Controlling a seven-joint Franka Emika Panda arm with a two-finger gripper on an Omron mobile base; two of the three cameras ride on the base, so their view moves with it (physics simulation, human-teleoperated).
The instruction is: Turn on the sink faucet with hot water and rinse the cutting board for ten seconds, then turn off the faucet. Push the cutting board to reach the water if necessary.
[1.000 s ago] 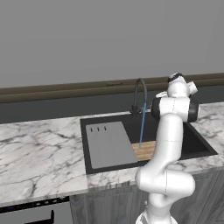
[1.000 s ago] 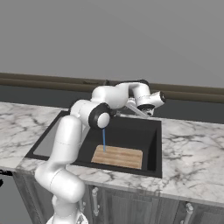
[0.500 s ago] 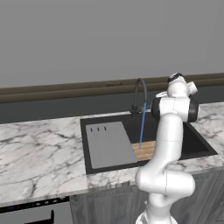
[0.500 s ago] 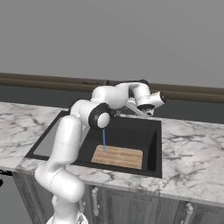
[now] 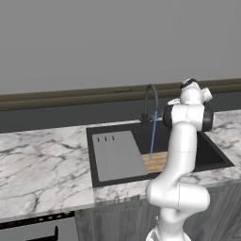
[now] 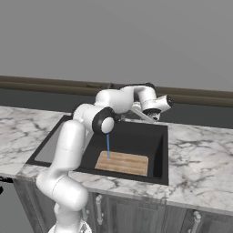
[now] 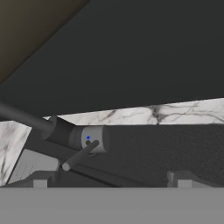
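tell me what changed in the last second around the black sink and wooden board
Nothing visibly changed. The thin light-blue water stream keeps falling from the dark gooseneck faucet onto the light-brown wooden cutting board in the black basin, and the gripper stays by the faucet.

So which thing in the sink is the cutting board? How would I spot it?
Look in the black sink set in the marble counter. The cutting board lies flat on its floor at the front, with the thin blue water landing on one end. It is small, light brown and striped, unlike the bigger grey slab beside it.
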